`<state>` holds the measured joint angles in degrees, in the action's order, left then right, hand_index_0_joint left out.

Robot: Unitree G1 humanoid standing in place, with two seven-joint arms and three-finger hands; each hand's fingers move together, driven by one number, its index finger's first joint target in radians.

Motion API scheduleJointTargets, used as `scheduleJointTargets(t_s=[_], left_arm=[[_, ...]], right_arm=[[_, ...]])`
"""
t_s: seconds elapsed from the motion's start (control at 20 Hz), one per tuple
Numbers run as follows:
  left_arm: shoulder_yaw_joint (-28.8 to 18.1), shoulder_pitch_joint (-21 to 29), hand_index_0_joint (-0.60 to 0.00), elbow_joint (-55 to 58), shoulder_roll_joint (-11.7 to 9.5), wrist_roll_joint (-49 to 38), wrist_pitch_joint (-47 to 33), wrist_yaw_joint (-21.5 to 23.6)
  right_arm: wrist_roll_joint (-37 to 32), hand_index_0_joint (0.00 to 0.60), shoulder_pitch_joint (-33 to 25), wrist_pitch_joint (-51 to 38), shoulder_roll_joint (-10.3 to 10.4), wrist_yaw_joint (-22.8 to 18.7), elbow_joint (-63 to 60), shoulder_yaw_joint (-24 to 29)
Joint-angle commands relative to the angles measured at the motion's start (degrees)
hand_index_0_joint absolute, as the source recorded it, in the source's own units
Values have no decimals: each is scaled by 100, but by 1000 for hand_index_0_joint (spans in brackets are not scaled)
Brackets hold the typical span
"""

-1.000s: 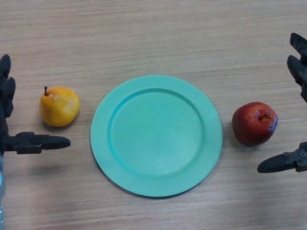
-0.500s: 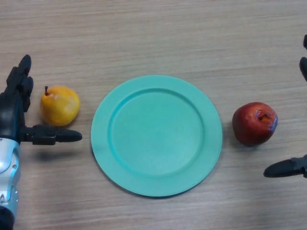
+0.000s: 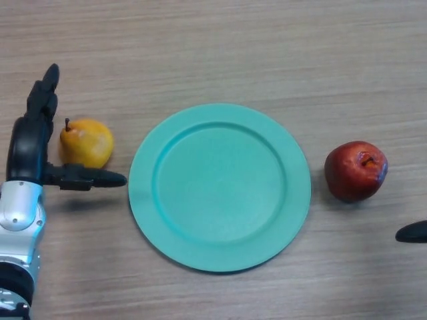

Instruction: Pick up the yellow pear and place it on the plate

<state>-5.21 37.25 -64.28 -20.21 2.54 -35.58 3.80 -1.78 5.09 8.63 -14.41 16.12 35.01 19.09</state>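
Note:
The yellow pear (image 3: 87, 143) lies on the wooden table, left of the teal plate (image 3: 220, 187), stem pointing up-left. My left hand (image 3: 30, 148) sits just left of the pear, open. Its fingers (image 3: 44, 93) reach past the pear's far side and its thumb (image 3: 90, 178) lies along the near side, so the pear is between them without being clasped. The plate has nothing on it. Of my right hand (image 3: 413, 232) only a dark tip shows at the right edge.
A red apple (image 3: 355, 171) rests on the table right of the plate, apart from its rim.
My left hand has moved up and to the right, its fingers and thumb now flanking the pear. My right hand has drawn back almost out of the view at the right.

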Motion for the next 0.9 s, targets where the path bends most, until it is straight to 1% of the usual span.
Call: scheduleJointTargets(t_s=[0.05, 0.1, 0.15, 0.2, 0.25, 0.3, 0.35, 0.4, 0.45, 0.5, 0.55, 0.6, 0.65, 0.7, 0.75, 0.8, 0.85, 0.9], left_arm=[[-101, 297, -500, 179, -255, 66, -715, 238], [-78, 181, -600, 279, -266, 158, -433, 232], [-76, 142, -600, 322, -283, 203, -353, 298], [15, 51, -600, 354, -353, 575, -231, 668], [31, 20, -600, 378, -375, 680, -190, 758], [29, -44, -600, 440, -458, 927, -69, 1018], [50, -78, -600, 474, -477, 1049, -20, 1133], [71, -174, -600, 628, -600, 1459, 25, 1600], [37, -208, -600, 710, -624, 1494, 55, 1630], [43, -301, -600, 901, -666, 1711, 42, 1889], [-52, -376, -600, 1156, -716, 1768, 2, 2077], [-117, -502, -600, 1500, -718, 1718, 118, 2005], [-149, -626, -600, 1880, -709, 1803, 134, 2153], [-209, -789, -600, 2330, -685, 1674, 298, 1928], [-270, -925, -600, 2813, -628, 1562, 383, 1828], [-286, -1098, -600, 3297, -521, 1278, 511, 1483], [-293, -1277, -600, 3933, -356, 715, 663, 926], [-261, -1447, -600, 4476, -156, 262, 889, 572]], right_arm=[[-55, 0, -105, -623, -131, -212, 385, 403], [-64, 0, -128, -521, -132, -209, 434, 375], [-75, 0, -129, -507, -126, -203, 436, 362], [-142, 0, -165, -456, -121, -217, 453, 346], [-150, 0, -167, -442, -126, -215, 458, 336], [-193, 0, -143, -387, -126, -174, 465, 302], [-202, 0, -135, -383, -123, -165, 463, 294], [-167, 0, -167, -429, -118, -177, 423, 231], [-164, 0, -182, -440, -120, -178, 404, 210], [-207, 0, -194, -423, -127, -175, 411, 208], [-176, 0, -185, -444, -127, -166, 377, 153], [-204, 0, -209, -428, -131, -163, 351, 129], [-161, 0, -211, -453, -142, -152, 309, 79], [-163, 0, -228, -457, -156, -144, 291, 70], [-178, 0, -226, -419, -156, -125, 281, 38], [-274, 0, -253, -315, -151, -114, 300, 17], [-268, 0, -268, -338, -147, -133, 264, -21], [-286, 0, -295, -368, -152, -156, 227, -44]])
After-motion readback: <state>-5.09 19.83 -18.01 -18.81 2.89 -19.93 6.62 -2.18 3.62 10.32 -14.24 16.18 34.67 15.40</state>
